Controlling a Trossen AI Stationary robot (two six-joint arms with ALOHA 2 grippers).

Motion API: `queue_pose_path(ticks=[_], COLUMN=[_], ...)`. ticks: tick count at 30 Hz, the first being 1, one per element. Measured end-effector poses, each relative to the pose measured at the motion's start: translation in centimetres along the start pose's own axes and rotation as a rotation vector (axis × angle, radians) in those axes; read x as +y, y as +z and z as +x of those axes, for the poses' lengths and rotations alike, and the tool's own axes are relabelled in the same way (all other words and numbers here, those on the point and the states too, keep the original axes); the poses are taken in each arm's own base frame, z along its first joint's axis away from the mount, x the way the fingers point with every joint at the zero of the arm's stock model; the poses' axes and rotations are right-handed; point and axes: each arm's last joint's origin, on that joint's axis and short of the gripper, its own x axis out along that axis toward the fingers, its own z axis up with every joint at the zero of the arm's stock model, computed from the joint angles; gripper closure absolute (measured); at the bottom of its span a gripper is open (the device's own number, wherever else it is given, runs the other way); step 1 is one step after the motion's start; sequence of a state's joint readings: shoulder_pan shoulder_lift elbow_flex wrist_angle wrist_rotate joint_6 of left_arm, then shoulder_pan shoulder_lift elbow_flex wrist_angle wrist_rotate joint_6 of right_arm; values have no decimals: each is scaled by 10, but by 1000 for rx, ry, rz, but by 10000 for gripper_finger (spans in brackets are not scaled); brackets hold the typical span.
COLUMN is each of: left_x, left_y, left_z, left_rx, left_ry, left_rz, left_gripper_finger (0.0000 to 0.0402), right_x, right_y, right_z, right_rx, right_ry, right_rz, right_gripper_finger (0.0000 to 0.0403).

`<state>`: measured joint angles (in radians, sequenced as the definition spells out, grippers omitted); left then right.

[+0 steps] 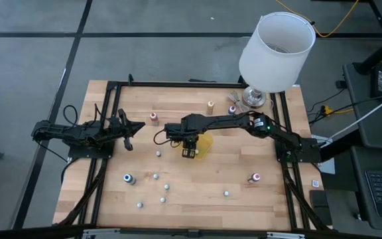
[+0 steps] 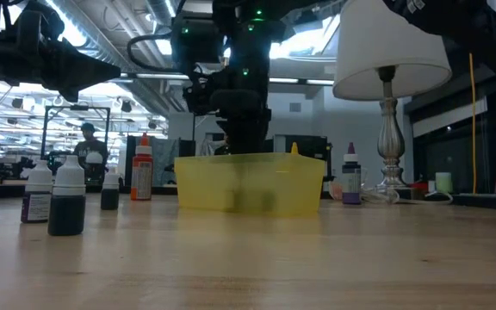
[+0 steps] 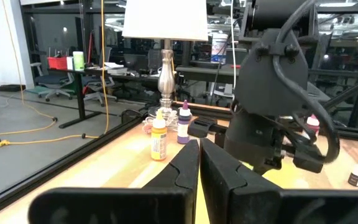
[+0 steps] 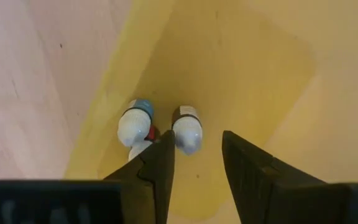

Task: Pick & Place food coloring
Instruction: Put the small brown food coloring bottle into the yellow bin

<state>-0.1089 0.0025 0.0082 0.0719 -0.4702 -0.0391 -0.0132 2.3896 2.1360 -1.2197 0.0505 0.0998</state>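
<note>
Jaws of the right gripper (image 4: 194,155) stood spread and empty directly above the yellow tray (image 4: 241,68), pinching nothing. Below them, at least three food coloring bottles (image 4: 187,129) already lay in the tray, so part of the job looked done. Many more bottles (image 1: 128,178) were scattered over the desk (image 1: 197,199), well apart from those jaws, and remained to be collected. Off to one side the left gripper (image 1: 128,126) waited, its jaws pressed together.
</note>
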Motion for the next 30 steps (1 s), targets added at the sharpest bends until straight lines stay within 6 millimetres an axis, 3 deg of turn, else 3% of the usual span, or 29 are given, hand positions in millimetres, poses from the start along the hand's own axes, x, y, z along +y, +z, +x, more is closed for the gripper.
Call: queue_pose_path(ticks=[12, 18, 25, 30], left_x=[0, 0, 0, 0], left_y=[0, 0, 0, 0], left_z=[0, 0, 0, 0], left_rx=[0, 0, 0, 0], left_ry=[0, 0, 0, 0], left_rz=[0, 0, 0, 0], left_gripper_finger=[390, 393, 389, 391], right_x=[-3, -1, 18, 38], right_y=[-9, -21, -38, -50], right_z=[-28, -65, -108, -130], right_rx=[1, -29, -107, -145], right_ry=[0, 4, 27, 38], right_rz=[12, 62, 73, 75], right_gripper_finger=[267, 267, 262, 224])
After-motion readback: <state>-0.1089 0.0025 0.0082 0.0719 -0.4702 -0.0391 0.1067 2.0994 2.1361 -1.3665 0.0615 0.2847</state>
